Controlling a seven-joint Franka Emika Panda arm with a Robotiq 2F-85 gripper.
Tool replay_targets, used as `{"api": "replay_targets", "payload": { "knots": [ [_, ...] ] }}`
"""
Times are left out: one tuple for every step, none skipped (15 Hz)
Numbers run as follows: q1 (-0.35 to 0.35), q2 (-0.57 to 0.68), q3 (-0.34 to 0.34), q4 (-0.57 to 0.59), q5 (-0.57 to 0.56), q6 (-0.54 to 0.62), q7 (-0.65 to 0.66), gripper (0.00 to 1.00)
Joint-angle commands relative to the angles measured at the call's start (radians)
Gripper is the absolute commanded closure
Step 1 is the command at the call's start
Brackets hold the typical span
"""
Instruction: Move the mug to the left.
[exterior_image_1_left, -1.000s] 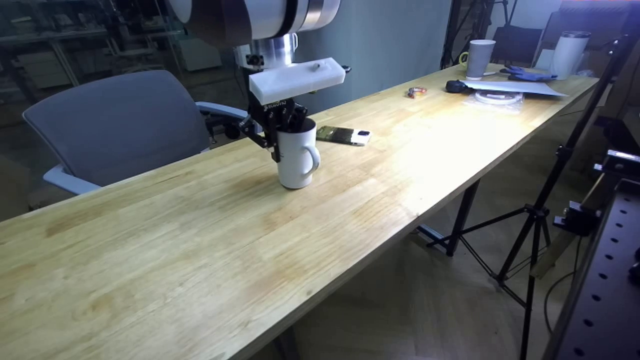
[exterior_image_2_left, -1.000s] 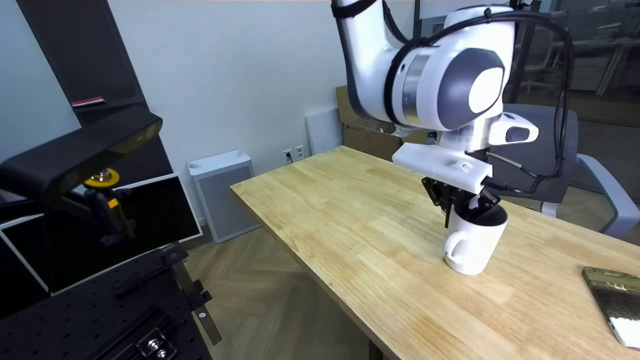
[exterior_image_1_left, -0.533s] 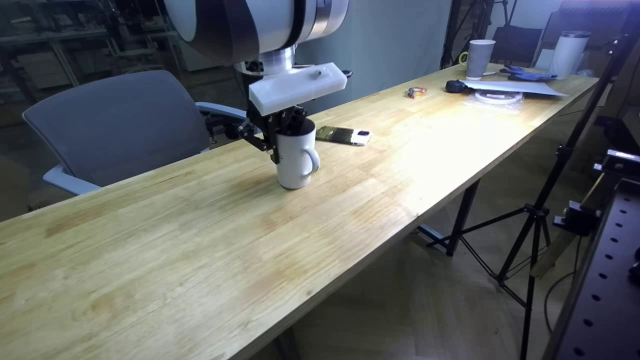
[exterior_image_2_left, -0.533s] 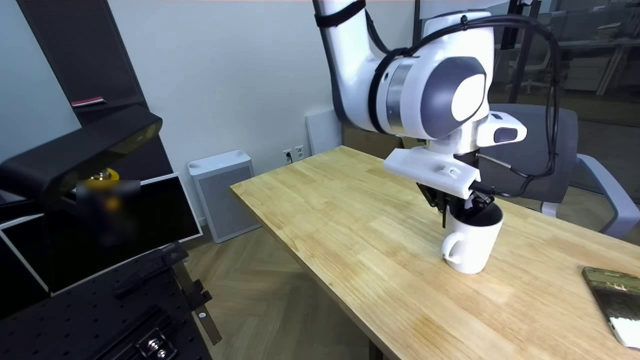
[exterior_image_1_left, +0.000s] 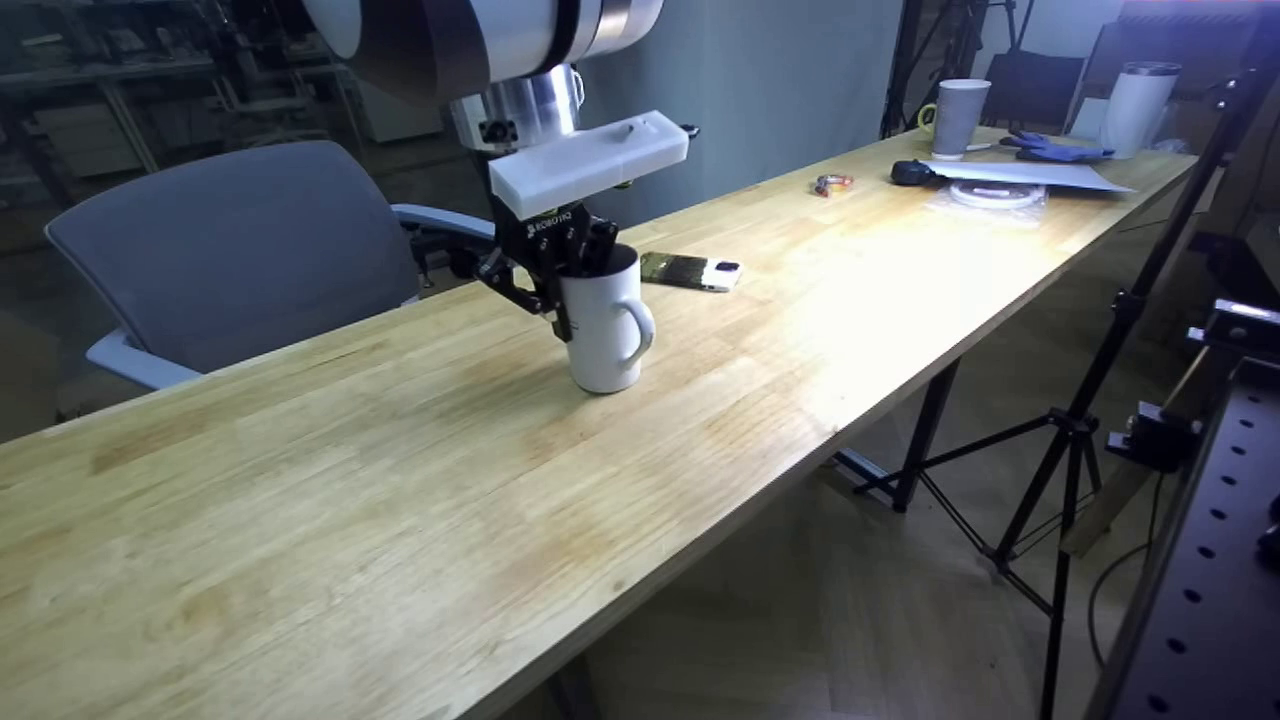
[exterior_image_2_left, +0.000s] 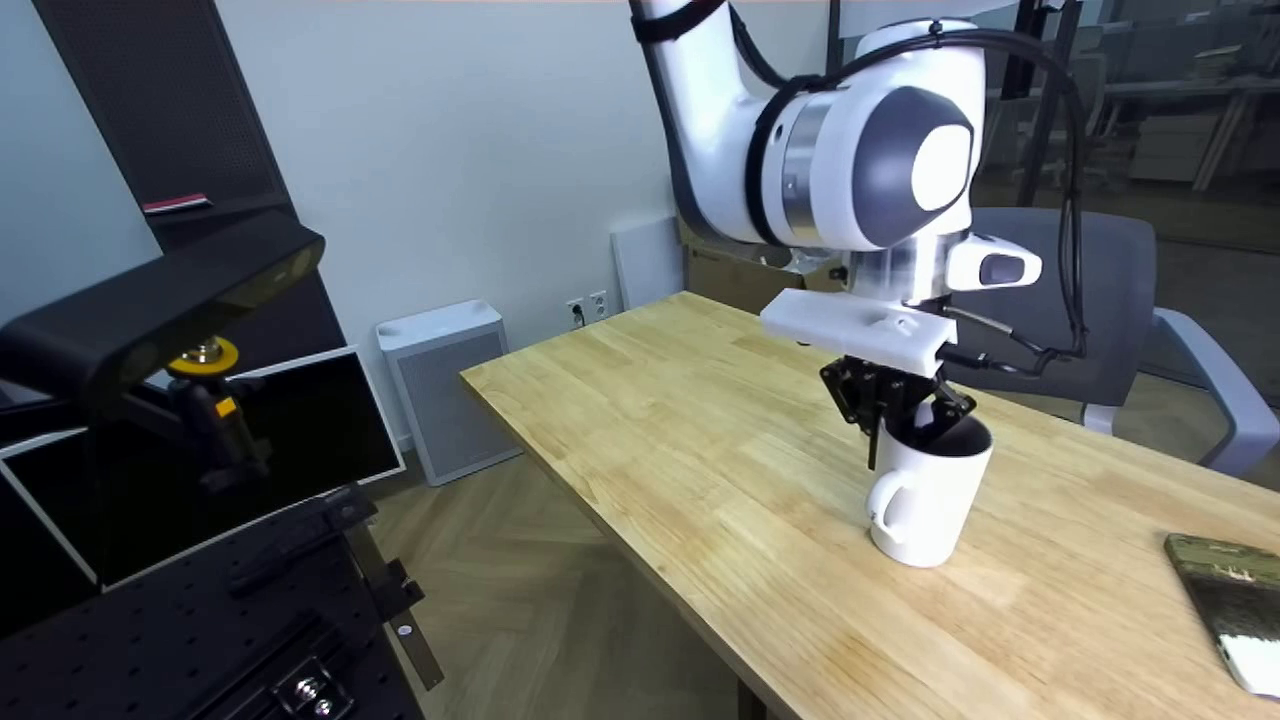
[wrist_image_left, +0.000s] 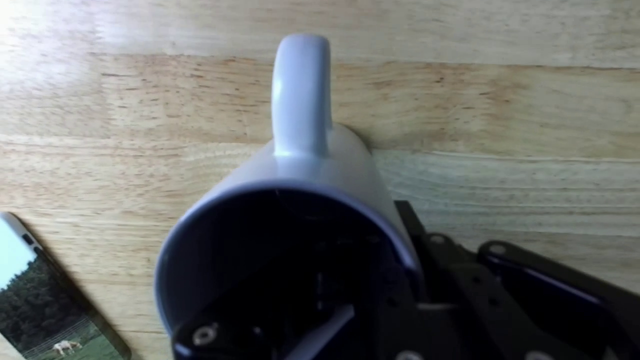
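Straddling one wall of the tall light grey-white cylindrical mug (exterior_image_1_left: 600, 345), the black two-finger gripper (exterior_image_2_left: 900, 446) sets one finger (wrist_image_left: 412, 220) outside and has the other down in the mouth — reads as a pinch on the wall, though the inner contact is lost in the dark interior. Mug hangs or stands below the gripper, offset to one side: in the wrist view the outer finger lies along its right flank, while the flat phone with a landscape picture on its back (wrist_image_left: 45, 305) lies apart from it at left. Mug's body thus sits phone-side of the pinched wall. Long axis roughly upright; cannot tell whether the base touches the pale wooden tabletop (exterior_image_2_left: 650, 400) or rides just above it. Curved white handle (wrist_image_left: 302, 95) juts away from the gripper, partway round the rim from the outer finger and free of the hold. Single white robot arm (exterior_image_2_left: 810, 170), so no nearer one to pick. Coming move turns on that off-centre grip, by my judgement — opening the fingers to let the mug go, about where it is, seems the likeliest. Gentle pace.
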Motion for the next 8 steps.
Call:
{"api": "replay_targets", "payload": {
  "knots": [
    [0.003, 0.002, -0.009, 0.031, -0.025, -0.080, 0.048, 0.98],
    [0.006, 0.004, -0.013, 0.033, -0.027, -0.080, 0.055, 0.98],
    [0.012, 0.006, -0.021, 0.032, -0.031, -0.068, 0.067, 0.66],
    [0.015, 0.008, -0.026, 0.030, -0.033, -0.056, 0.077, 0.65],
    [0.021, 0.009, -0.034, 0.027, -0.036, -0.039, 0.094, 0.59],
    [0.023, 0.010, -0.039, 0.027, -0.037, -0.035, 0.105, 0.53],
    [0.026, 0.011, -0.047, 0.028, -0.040, -0.031, 0.120, 0.45],
    [0.032, 0.012, -0.056, 0.030, -0.044, -0.031, 0.138, 0.38]
  ]
}}
